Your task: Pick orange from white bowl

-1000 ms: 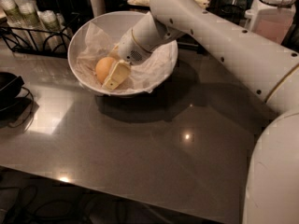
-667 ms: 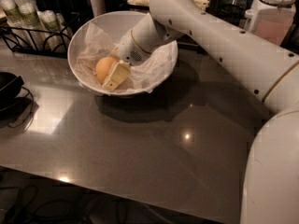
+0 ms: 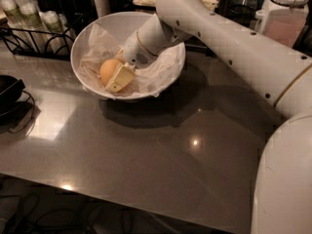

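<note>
Hand (image 3: pixel 117 68) stays against the orange (image 3: pixel 107 70) in the white bowl (image 3: pixel 119 24), unmoved; whether it grips cannot be told; lift pending.

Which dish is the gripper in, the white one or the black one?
The white bowl, paper-lined: the gripper is inside it beside the orange. The black dish sits far left.

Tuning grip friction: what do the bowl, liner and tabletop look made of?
White bowl: smooth, likely ceramic or plastic. Liner: creased, crumpled, looks like paper. Tabletop: dark, polished, reflects lights; stone or laminate. Hand sits in the bowl at the orange.
</note>
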`<action>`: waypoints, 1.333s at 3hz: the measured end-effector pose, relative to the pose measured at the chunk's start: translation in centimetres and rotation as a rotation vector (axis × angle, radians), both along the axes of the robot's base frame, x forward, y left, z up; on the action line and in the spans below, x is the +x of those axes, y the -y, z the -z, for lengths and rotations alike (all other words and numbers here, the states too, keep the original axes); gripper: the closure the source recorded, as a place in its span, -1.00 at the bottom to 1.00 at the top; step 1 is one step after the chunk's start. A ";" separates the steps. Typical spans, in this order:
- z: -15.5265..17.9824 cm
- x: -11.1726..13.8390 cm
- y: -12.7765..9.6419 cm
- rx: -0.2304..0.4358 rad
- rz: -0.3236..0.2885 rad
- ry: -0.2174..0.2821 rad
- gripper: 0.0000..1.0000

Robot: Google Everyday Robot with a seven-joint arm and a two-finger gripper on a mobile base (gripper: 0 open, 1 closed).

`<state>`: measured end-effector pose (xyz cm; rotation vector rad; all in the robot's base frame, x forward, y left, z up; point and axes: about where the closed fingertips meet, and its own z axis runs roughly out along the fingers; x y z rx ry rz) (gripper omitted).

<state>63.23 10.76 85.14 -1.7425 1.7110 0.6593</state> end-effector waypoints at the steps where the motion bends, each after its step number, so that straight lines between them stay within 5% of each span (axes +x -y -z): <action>1: 0.0 0.0 0.0 0.001 0.000 0.000 0.82; 2: -0.3 0.0 0.3 0.049 0.010 -0.009 1.00; 4: -4.2 -0.2 4.1 0.119 0.091 0.059 1.00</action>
